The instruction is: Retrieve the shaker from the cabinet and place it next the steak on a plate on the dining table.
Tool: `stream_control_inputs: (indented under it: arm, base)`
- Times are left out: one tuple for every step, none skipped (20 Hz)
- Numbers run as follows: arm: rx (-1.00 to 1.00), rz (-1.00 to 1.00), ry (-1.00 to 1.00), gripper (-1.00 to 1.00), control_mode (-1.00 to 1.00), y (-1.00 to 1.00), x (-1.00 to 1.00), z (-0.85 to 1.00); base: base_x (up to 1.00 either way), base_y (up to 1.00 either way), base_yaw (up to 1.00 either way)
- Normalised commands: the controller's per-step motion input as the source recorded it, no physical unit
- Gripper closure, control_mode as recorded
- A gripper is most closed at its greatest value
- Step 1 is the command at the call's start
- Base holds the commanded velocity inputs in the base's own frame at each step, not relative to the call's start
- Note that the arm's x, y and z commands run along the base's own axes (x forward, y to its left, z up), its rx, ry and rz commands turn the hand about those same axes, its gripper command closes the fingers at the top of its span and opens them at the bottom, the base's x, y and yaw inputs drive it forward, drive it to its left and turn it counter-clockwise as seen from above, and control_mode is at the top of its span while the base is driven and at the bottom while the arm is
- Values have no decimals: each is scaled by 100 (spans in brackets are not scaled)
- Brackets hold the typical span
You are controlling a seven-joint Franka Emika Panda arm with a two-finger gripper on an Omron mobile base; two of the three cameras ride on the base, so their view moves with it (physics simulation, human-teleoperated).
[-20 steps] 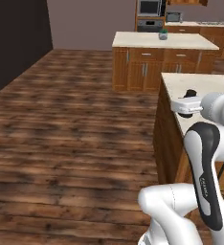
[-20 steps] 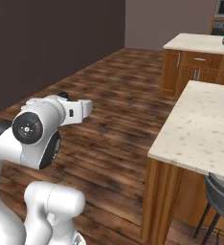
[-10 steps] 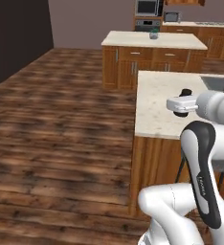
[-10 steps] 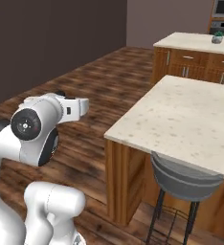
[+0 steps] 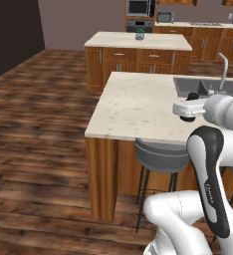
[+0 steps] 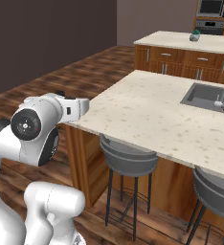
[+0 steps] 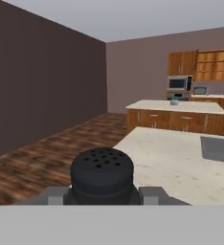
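Note:
The black shaker (image 7: pixel 102 173), its round top dotted with holes, stands upright between my grey fingers (image 7: pixel 151 194). My gripper (image 7: pixel 103 194) is shut on it. The hand hovers in front of the near edge of the dining table (image 5: pixel 138 107), a beige speckled top on a wood base, and shows as a white block at the gripper (image 5: pixel 177 107) and again at the gripper (image 6: pixel 86 105). An open-fronted wooden cabinet (image 7: pixel 214 64) hangs high on the far wall. The steak and the plate are out of view.
A grey sink (image 5: pixel 208 85) with a faucet (image 5: pixel 222 69) is set into the dining table. Grey stools (image 6: pixel 127 158) stand under its near edge. A smaller island (image 5: pixel 138 42) with a small jar on it stands beyond. Wooden floor spreads to the left.
The whole picture has shifted: the base has moved, so the dining table now sits further left and fuller in view. The gripper stays shut on the shaker.

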Motion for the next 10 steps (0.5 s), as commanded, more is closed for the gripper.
stream_control_inputs:
  arm:
    - [0, 0, 0, 100, 100, 0, 0, 0]
    - [0, 0, 0, 100, 100, 0, 0, 0]
    - [0, 0, 0, 100, 100, 0, 0, 0]
    - [0, 0, 0, 100, 100, 0, 0, 0]
    - [0, 0, 0, 100, 100, 0, 0, 0]
    - [0, 0, 0, 100, 100, 0, 0, 0]
    - [0, 0, 0, 100, 100, 0, 0, 0]
    - [0, 0, 0, 100, 100, 0, 0, 0]
    - [0, 0, 0, 100, 100, 0, 0, 0]
    - [0, 0, 0, 100, 100, 0, 0, 0]
  base:
    - [-37, -100, 0]
    - [-36, -100, 0]
    - [-39, -100, 0]
    - [-41, -100, -1]
    - [-31, -100, -3]
    - [-12, -100, -9]
    - [-4, -100, -14]
    - [0, -100, -18]
    - [0, -100, -23]
    - [0, -100, -23]
